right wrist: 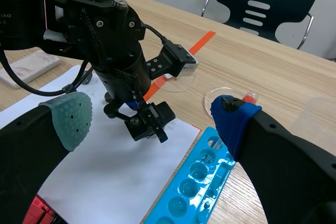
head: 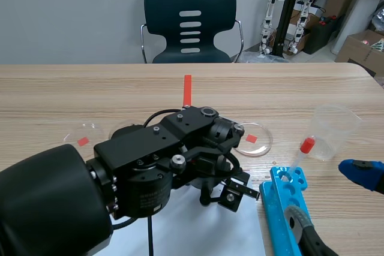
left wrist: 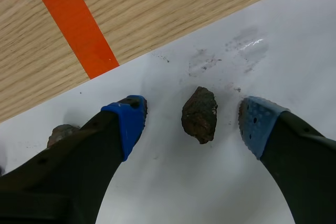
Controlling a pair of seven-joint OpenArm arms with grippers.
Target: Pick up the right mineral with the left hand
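A dark brown mineral (left wrist: 199, 115) lies on the white paper (left wrist: 210, 192), right between the fingers of my left gripper (left wrist: 193, 118). That gripper is open and points down, with a blue pad (left wrist: 128, 121) on either side of the mineral and neither touching it. A second mineral (left wrist: 59, 134) peeks out from behind the outer side of one finger. In the scene view the left arm (head: 156, 166) covers both minerals. My right gripper (right wrist: 152, 121) is open and holds nothing, raised at the table's right, near the blue rack (right wrist: 194, 182).
The blue tube rack (head: 288, 208) holds a red-capped tube (head: 303, 151); a clear plastic cup (head: 331, 130) stands behind it. Petri dishes (head: 255, 139) (head: 84, 131) sit either side of the left arm. A white slab (right wrist: 29, 66) lies beyond the paper. A chair (head: 191, 22) stands across the table.
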